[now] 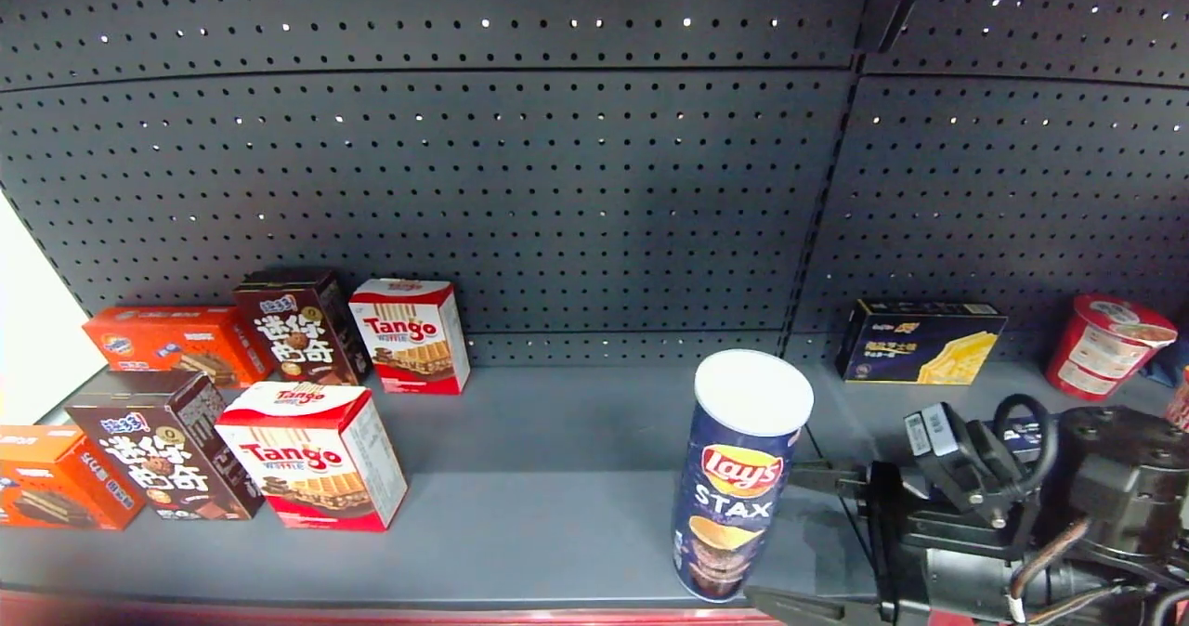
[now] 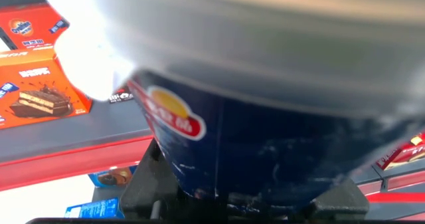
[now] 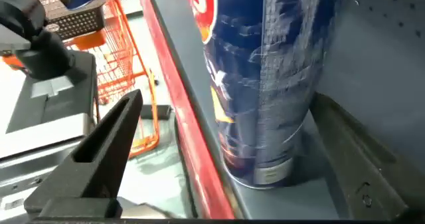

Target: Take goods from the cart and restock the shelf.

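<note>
Shelf (image 1: 557, 477) first: dark deck, bare across the middle, boxes (image 1: 316, 459) bunched at the left end. The orange cart (image 3: 129, 71) sits below and behind, seen from the right wrist. The can (image 1: 738, 477) stands on the shelf near its front edge, well right of the boxes, upright, long axis vertical. My right gripper (image 1: 778, 535) comes in from the can's right, jaws released and straddling it low down, one toward the pegboard and one at the shelf lip, with a gap on both sides as far as I can see. So the can lies dead between those jaws and the right arm is the near one. I judge the placing done, and backing out rightward must not clip it. My left gripper (image 2: 246, 197) looks clenched on a second can (image 2: 279, 137), held out in front of the shelf.
</note>
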`<state>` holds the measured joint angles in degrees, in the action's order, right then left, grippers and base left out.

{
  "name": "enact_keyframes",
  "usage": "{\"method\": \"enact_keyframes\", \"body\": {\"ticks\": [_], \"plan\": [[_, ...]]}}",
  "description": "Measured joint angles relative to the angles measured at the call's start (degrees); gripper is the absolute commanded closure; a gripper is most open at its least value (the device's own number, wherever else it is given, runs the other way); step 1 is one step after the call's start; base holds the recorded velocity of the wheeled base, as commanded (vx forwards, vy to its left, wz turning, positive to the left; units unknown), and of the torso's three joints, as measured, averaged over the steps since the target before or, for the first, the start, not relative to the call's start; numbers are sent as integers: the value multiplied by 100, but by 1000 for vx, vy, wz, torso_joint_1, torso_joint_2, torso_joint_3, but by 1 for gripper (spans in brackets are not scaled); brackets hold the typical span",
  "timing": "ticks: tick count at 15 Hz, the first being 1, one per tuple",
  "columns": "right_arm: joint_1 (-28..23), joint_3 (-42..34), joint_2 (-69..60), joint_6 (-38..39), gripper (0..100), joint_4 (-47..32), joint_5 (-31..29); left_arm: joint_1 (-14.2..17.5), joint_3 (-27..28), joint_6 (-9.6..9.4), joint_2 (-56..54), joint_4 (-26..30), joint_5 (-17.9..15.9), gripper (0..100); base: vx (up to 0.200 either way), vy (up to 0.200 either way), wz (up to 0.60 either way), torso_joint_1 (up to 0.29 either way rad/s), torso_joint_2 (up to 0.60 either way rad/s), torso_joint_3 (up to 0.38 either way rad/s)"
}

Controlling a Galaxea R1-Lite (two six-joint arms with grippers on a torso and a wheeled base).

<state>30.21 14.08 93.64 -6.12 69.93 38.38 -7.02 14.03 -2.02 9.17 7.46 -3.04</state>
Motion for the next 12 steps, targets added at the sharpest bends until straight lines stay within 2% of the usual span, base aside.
{"method": "enact_keyframes", "body": {"ticks": [4,12], "plan": [[-496,-271,-753,-6,0,-449,-28,-28,-6,2,-27,4,-30,100,0,0,0,0,0,0],[-400,-413,-703,-211,0,-475,-39,-30,-179,20,-190,4,-66,100,0,0,0,0,0,0]]}}
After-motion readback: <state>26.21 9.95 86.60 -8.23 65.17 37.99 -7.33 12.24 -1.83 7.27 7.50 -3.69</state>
